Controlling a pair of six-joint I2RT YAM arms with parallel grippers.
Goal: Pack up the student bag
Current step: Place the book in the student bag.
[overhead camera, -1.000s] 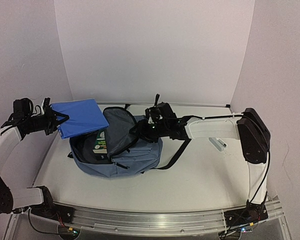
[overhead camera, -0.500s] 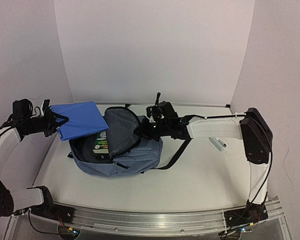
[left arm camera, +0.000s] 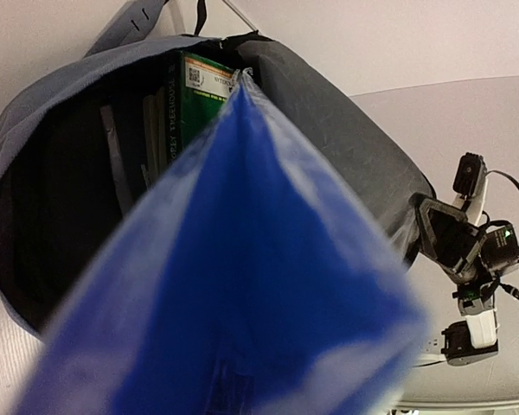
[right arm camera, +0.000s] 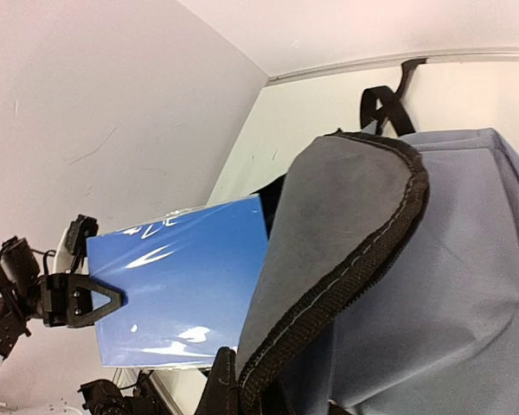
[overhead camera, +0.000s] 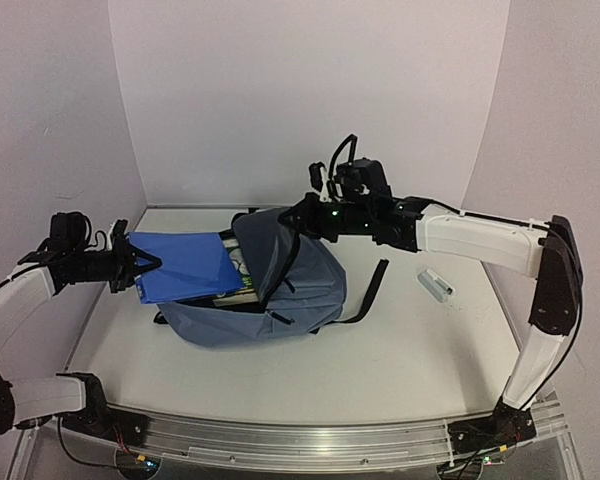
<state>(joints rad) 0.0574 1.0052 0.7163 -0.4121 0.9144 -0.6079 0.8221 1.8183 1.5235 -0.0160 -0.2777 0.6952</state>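
Since the earlier frame both arms have moved. The right gripper [overhead camera: 306, 211] has gone up and back and has shut, and the left gripper [overhead camera: 137, 268] has come lower and nearer to the middle. The blue notebook [overhead camera: 183, 266], which was above the opening, now has its far edge just inside the mouth of the student bag [overhead camera: 280, 300].

The student bag lies on the table [overhead camera: 410, 350], a little left of the centre, with its open side turned toward the left arm. We judge that this is on purpose. The right gripper is clamped on the zipper edge of the flap [right arm camera: 329, 233] and holds it high, so the soft fabric cannot fall over the opening and block the way. The left gripper is pressed together on the near edge of the notebook and holds it almost flat, with a slight tilt down toward the bag, so that it can slide in like a drawer.

In the left wrist view a green book [left arm camera: 199, 91] already stands inside against the dark lining, and the notebook's leading corner points beside it, touching or nearly touching – we cannot tell which.

A small clear object [overhead camera: 435, 285] lies on the table well apart, to the right of the bag; we cannot say what it is.

The insertion seems only begun, because most of the notebook is outside.
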